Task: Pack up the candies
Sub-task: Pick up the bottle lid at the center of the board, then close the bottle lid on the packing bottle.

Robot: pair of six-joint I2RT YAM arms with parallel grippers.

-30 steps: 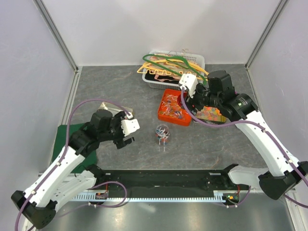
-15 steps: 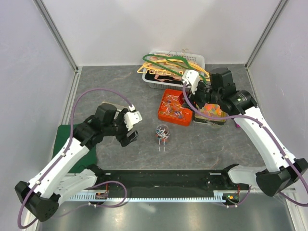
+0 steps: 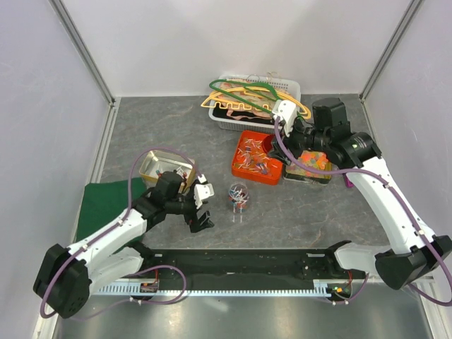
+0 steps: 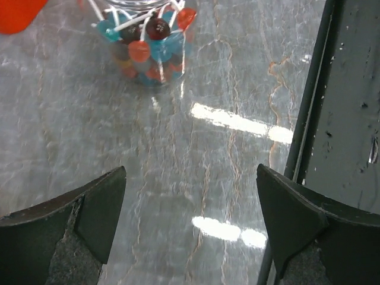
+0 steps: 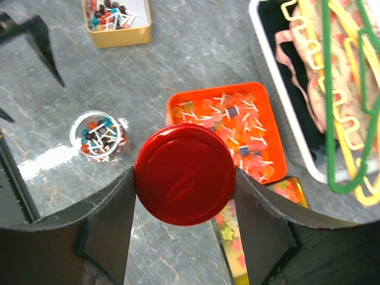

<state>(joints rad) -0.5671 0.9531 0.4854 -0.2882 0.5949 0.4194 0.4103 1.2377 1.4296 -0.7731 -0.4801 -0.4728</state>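
The candies are small red, blue and dark balls on white sticks. Some fill an open glass jar [image 3: 238, 195] [image 4: 148, 47] [image 5: 98, 136], and more lie in an orange tray [image 3: 256, 158] [image 5: 228, 127] and a gold tin [image 3: 162, 168] [image 5: 116, 21]. My left gripper [image 3: 203, 207] [image 4: 190, 219] is open just left of the jar, low over the table, with nothing between its fingers. My right gripper [image 3: 282, 127] [image 5: 185, 178] hangs above the orange tray, shut on a round red lid [image 5: 185, 174].
A white basket [image 3: 224, 120] [image 5: 261, 65] of plastic coat hangers stands at the back. A tin of star sweets [image 3: 308, 164] [image 5: 279, 196] lies right of the orange tray. A green cloth [image 3: 95, 205] lies at the left. A black rail [image 3: 240, 265] [image 4: 350, 119] runs along the near edge.
My left arm has swung nearer and to the right toward the jar, uncovering the gold tin. My right gripper has drifted slightly back and right with the lid.
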